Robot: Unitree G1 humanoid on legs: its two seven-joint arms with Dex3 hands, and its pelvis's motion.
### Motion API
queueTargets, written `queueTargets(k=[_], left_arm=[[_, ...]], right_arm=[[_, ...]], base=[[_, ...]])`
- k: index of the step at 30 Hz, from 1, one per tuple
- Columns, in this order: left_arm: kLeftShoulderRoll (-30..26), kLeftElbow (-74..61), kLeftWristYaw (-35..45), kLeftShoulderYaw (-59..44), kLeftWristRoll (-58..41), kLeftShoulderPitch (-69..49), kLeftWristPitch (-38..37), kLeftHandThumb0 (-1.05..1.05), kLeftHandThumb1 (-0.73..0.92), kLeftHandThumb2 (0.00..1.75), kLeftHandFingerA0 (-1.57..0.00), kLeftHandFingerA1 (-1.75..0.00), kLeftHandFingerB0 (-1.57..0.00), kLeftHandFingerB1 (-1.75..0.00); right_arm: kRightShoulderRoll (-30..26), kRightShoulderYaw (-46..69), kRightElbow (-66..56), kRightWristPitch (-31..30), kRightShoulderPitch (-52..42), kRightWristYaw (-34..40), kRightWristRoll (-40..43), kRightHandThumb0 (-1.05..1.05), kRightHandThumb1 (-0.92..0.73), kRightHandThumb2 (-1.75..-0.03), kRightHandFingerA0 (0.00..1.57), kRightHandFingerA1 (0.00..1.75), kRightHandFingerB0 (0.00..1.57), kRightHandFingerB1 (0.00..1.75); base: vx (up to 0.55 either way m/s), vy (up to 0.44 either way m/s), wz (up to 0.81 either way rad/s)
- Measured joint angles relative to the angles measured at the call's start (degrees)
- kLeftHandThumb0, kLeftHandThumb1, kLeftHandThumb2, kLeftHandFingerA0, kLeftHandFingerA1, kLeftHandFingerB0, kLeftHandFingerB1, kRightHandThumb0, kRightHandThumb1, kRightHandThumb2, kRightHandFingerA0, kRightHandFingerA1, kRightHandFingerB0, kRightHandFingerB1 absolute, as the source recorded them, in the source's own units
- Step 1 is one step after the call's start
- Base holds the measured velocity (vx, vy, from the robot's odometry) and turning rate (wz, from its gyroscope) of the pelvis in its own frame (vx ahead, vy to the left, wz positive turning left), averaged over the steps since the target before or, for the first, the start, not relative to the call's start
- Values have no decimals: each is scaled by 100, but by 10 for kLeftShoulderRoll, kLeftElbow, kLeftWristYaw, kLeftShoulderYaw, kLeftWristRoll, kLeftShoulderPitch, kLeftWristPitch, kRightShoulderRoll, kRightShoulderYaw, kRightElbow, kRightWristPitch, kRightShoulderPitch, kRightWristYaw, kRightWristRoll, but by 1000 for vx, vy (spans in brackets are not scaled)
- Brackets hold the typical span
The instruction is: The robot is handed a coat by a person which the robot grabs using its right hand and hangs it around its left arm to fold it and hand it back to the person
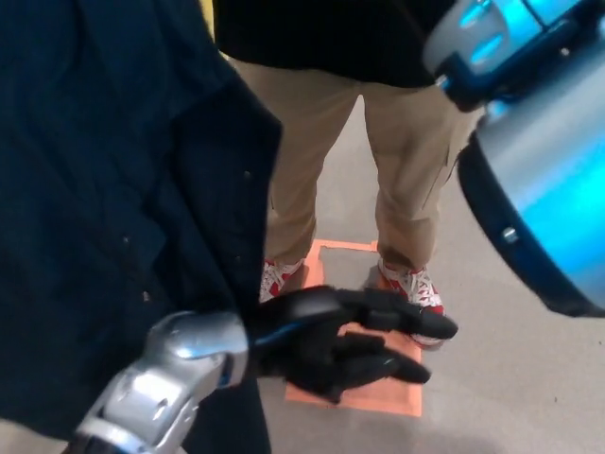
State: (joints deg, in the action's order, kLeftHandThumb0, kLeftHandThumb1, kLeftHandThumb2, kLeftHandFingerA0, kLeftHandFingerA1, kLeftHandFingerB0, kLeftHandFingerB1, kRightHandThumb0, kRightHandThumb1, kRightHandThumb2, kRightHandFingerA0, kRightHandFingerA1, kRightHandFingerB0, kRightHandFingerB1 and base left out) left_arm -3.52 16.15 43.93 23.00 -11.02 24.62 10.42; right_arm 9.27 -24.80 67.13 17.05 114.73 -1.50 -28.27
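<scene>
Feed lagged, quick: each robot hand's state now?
Left robot hand: open, holding nothing.
Right robot hand: not in view; only its arm shows.

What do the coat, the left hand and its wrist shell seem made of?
The coat looks like dark navy woven cloth, matte, hanging in soft folds; fibre unclear. The left hand looks like black moulded plastic or rubber, with faint highlights along its fingers. The wrist shell is smooth and silver, glossy: painted plastic or metal, I cannot tell.
</scene>
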Motion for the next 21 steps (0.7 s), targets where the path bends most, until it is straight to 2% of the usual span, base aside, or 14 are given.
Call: queueTargets(k=[1, 2, 4, 6, 9, 11, 12, 13, 14, 15, 18, 19, 20, 21], left_arm=[[12, 14, -7, 0, 4, 9, 0, -67, 77, 63, -31, -39, -31, -34], [24, 29, -14, 0, 9, 18, 0, -71, 63, 96, -28, -50, -28, -47], [47, 56, -31, -4, 15, 35, 0, -70, 63, 96, -28, -50, -31, -48], [70, 86, -47, -11, 20, 53, 0, -72, 62, 95, -31, -48, -33, -47], [104, 154, -82, -29, 32, 89, -3, -67, 71, 62, -34, -34, -29, -31], [111, 184, -98, -40, 37, 110, -5, -70, 65, 98, -27, -47, -30, -47], [113, 202, -109, -49, 39, 124, -8, -70, 65, 98, -27, -47, -30, -47], [114, 217, -118, -58, 40, 137, -12, -59, 81, 65, -38, -33, -40, -34], [114, 229, -125, -63, 41, 147, -14, -57, 71, 104, -34, -51, -41, -54], [113, 247, -136, -71, 42, 162, -18, -61, 75, 105, -24, -48, -33, -51], [106, 293, -167, -91, 49, 205, -29, -55, 87, 66, -41, -52, -36, -33], [102, 307, -177, -97, 52, 219, -32, -65, 73, 109, -31, -56, -19, -46], [98, 320, -187, -102, 55, 234, -35, -65, 73, 109, -31, -56, -19, -46], [94, 329, -195, -104, 58, 244, -38, -62, 91, 68, -37, -43, -39, -33]], right_arm=[[2, 1, -6, 7, -1, -2, 0, -33, -65, -61, 84, 128, 86, 72], [4, 0, -14, 15, -4, -3, 0, -33, -74, -62, 85, 163, 80, 81], [11, 6, -29, 28, -9, -12, 2, -36, -77, -69, 84, 164, 78, 75], [19, 11, -49, 33, -18, -24, 7, -31, -65, -59, 86, 107, 81, 57], [19, 14, -105, 39, -35, -45, 9, -24, -63, -58, 95, 103, 84, 61], [20, 20, -139, 40, -52, -55, 15, -21, -68, -60, 84, 119, 79, 80], [20, 23, -167, 39, -66, -63, 18, -21, -68, -60, 84, 119, 79, 80], [20, 25, -191, 38, -78, -70, 19, -19, -64, -61, 80, 146, 79, 84], [20, 27, -208, 37, -87, -76, 20, -23, -57, -58, 87, 137, 82, 81], [20, 28, -231, 36, -99, -82, 21, -27, -62, -58, 89, 160, 79, 88], [17, 30, -291, 34, -121, -93, 21, -30, -57, -92, 122, 140, 78, 102], [17, 32, -316, 29, -129, -96, 21, -26, -77, -65, 102, 145, 77, 109], [17, 35, -338, 24, -137, -99, 21, -26, -77, -65, 102, 145, 77, 109], [16, 38, -353, 20, -143, -102, 21, -31, -84, -65, 115, 120, 91, 101]], base=[[0, 0, 0], [0, 0, 0], [0, 0, 0], [0, 0, 0], [0, 0, 0], [0, 0, 0], [0, 0, 0], [0, 0, 0], [0, 0, 0], [0, 0, 0], [0, 0, 0], [0, 0, 0], [0, 0, 0], [0, 0, 0]])
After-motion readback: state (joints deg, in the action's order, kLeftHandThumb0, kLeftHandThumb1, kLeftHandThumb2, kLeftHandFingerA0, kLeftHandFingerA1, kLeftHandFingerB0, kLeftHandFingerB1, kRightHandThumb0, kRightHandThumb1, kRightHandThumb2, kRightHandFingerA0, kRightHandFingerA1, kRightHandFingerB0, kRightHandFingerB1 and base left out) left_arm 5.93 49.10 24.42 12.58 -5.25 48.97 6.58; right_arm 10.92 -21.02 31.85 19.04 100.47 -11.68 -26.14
